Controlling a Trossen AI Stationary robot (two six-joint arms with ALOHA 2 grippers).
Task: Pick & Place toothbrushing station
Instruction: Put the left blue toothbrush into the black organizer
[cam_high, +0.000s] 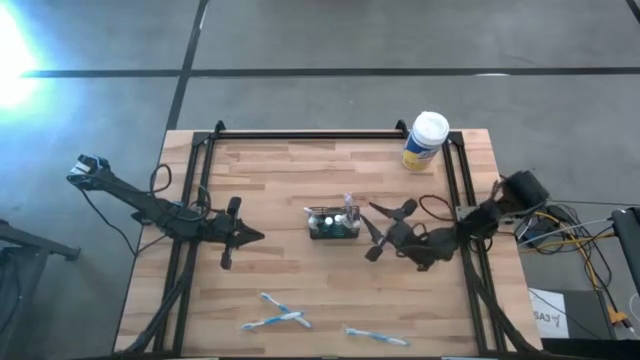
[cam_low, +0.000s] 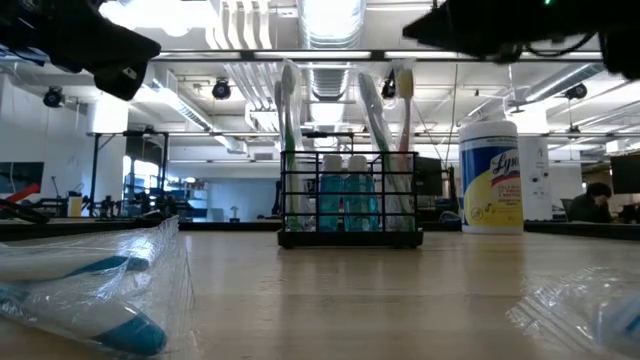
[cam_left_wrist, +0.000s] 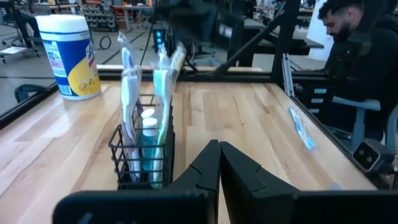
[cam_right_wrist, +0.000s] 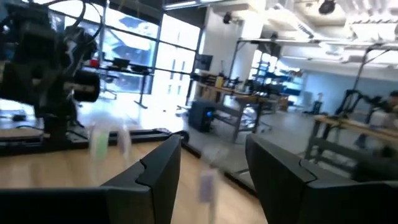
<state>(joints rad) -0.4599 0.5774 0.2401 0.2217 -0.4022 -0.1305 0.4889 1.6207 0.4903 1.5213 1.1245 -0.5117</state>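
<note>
The toothbrushing station (cam_high: 333, 222) is a small black wire rack that stands on its base at the table's middle. It holds upright toothbrushes and blue bottles, and also shows in the low view (cam_low: 350, 215) and the left wrist view (cam_left_wrist: 144, 155). My left gripper (cam_high: 255, 237) is shut and empty to the station's left, pointing at it; its fingers meet in its wrist view (cam_left_wrist: 219, 152). My right gripper (cam_high: 372, 232) is open and empty just right of the station, its fingers spread (cam_right_wrist: 211, 165); its wrist view shows blurred toothbrush heads (cam_right_wrist: 109, 140).
A yellow white-capped canister (cam_high: 425, 142) stands at the far right. Wrapped toothbrushes lie near the front edge (cam_high: 277, 315) (cam_high: 375, 335) and close to the low camera (cam_low: 90, 290). Black frame rails (cam_high: 190, 200) run along the table's sides. A person (cam_left_wrist: 354, 43) sits beyond the table.
</note>
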